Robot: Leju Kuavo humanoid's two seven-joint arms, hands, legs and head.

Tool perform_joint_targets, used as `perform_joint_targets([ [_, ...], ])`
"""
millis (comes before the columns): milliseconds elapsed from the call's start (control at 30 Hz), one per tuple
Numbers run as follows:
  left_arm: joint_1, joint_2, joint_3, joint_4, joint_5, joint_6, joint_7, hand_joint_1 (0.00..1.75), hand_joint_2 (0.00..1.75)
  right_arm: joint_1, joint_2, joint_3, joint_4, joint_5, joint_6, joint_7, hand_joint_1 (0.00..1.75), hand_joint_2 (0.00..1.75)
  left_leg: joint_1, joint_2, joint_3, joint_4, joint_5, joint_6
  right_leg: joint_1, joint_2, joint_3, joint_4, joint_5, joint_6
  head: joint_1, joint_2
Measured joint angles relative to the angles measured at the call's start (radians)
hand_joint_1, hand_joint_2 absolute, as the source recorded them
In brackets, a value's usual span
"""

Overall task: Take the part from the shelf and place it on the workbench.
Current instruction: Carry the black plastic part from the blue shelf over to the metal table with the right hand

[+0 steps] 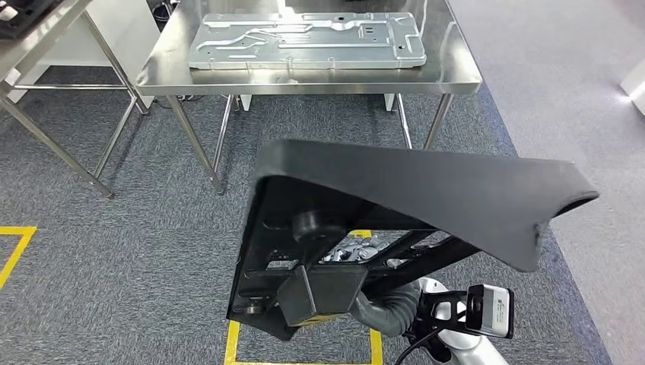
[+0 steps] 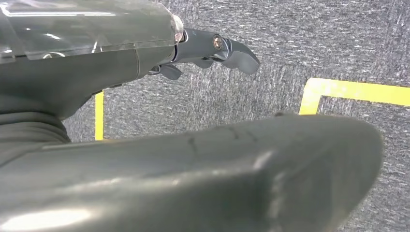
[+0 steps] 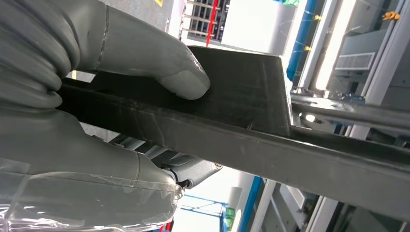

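One large black part [image 1: 426, 190] is carried in front of the robot, above the grey carpet [image 1: 137, 258], well apart from the steel workbench [image 1: 449, 72] that stands ahead. It is tilted, with its broad smooth side facing up and its ribbed underside open toward the camera in the head view. The right hand [image 3: 96, 96] grasps the part: in the right wrist view the thick grey thumb [image 3: 159, 67] presses on the dark flat face near an edge, and the darker fingers [image 3: 188, 169] lie on the other side of the same edge. In the head view the right arm comes up from below under the part.

The left hand [image 2: 145, 72] is open and empty in the left wrist view, with one dark finger [image 2: 227, 48] stretched out over the carpet. This hand does not hold the part.

On the workbench lies a flat silver metal plate [image 1: 304, 42]. Yellow tape lines [image 1: 304, 334] mark the carpet below the part. A second steel table [image 1: 46, 46] stands at the left.
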Motion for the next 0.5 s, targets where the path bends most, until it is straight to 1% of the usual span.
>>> perform_joint_targets([
  [33,0.002,0.001,0.000,0.000,0.000,0.000,0.000,0.00,0.00,0.002,0.000,0.000,0.000,0.000,-0.001,0.000,1.75,1.75,0.000,0.000,-0.030,0.041,-0.002,-0.001,0.002,0.002,0.007,0.001,-0.007,-0.001,0.000,0.000],
  [67,0.003,0.001,0.000,0.000,0.000,-0.001,0.000,0.00,0.00,0.003,0.000,0.000,0.000,0.000,-0.002,0.000,1.75,1.75,0.000,0.000,-0.044,0.046,0.017,0.000,0.003,0.005,0.014,0.003,-0.014,-0.001,0.000,0.000],
  [100,0.004,0.002,0.000,0.000,-0.001,-0.001,0.000,0.00,0.00,0.003,0.000,0.000,0.000,0.001,-0.002,0.000,1.75,1.75,0.000,0.000,-0.036,0.007,0.057,0.002,0.003,0.007,0.024,0.004,-0.022,0.000,0.000,0.000],
  [133,0.004,0.002,0.000,0.000,-0.001,-0.001,-0.001,0.00,0.00,0.003,0.001,0.000,0.000,0.001,-0.002,0.000,1.75,1.75,0.000,-0.001,-0.013,-0.062,0.105,0.006,0.004,0.009,0.034,0.006,-0.031,0.003,0.000,0.000],
  [167,0.004,0.002,0.000,0.000,-0.001,-0.002,-0.001,0.00,0.00,0.003,0.001,0.000,0.000,0.001,-0.002,0.000,1.75,1.75,-0.003,-0.002,0.012,-0.125,0.139,0.010,0.005,0.011,0.042,0.008,-0.040,0.007,0.000,0.000],
  [200,0.003,0.003,0.000,0.000,-0.001,-0.002,-0.002,0.00,0.00,0.003,0.002,0.000,0.000,0.001,-0.002,0.000,1.75,1.75,-0.005,-0.002,0.035,-0.178,0.158,0.016,0.006,0.012,0.047,0.010,-0.048,0.012,0.000,0.000],
  [233,0.003,0.003,0.000,0.000,-0.002,-0.003,-0.003,0.00,0.00,0.003,0.002,0.000,0.000,0.001,-0.002,-0.001,1.75,1.75,-0.008,-0.003,0.049,-0.209,0.162,0.022,0.007,0.013,0.050,0.010,-0.053,0.017,0.000,0.000],
  [267,0.003,0.004,0.000,0.000,-0.002,-0.004,-0.004,0.00,0.00,0.003,0.002,0.000,0.000,0.002,-0.002,-0.001,1.75,1.75,-0.010,-0.004,0.054,-0.218,0.153,0.027,0.008,0.014,0.051,0.010,-0.054,0.023,0.000,0.000],
  [333,0.003,0.005,0.000,0.000,-0.003,-0.003,-0.005,0.00,0.00,0.003,0.002,-0.001,0.000,0.003,-0.002,-0.002,1.75,1.75,-0.008,-0.005,0.065,-0.232,0.150,0.039,0.007,0.013,0.054,0.013,-0.053,0.034,0.001,0.000],
  [367,0.002,0.005,0.000,0.000,-0.004,-0.003,-0.005,0.00,0.00,0.002,0.002,-0.002,-0.001,0.003,-0.001,-0.003,1.75,1.75,-0.006,-0.005,0.073,-0.238,0.148,0.045,0.006,0.012,0.052,0.027,-0.056,0.040,0.003,0.000],
  [400,0.002,0.005,0.000,0.000,-0.005,-0.003,-0.005,0.00,0.00,0.001,0.002,-0.003,-0.002,0.004,0.000,-0.003,1.75,1.75,-0.003,-0.005,0.082,-0.242,0.146,0.051,0.005,0.011,0.039,0.055,-0.067,0.045,0.005,0.000],
  [433,0.001,0.005,0.000,0.000,-0.005,-0.003,-0.005,0.00,0.00,0.001,0.002,-0.004,-0.002,0.005,0.000,-0.003,1.75,1.75,-0.002,-0.005,0.090,-0.246,0.142,0.054,0.002,0.009,0.012,0.104,-0.086,0.051,0.007,0.000],
  [500,0.000,0.005,0.000,0.000,-0.006,-0.003,-0.006,0.00,0.00,0.004,0.002,-0.005,-0.002,0.007,0.001,-0.003,1.75,1.75,-0.001,-0.005,0.101,-0.247,0.132,0.058,-0.003,0.008,-0.073,0.231,-0.134,0.059,0.009,0.000],
])
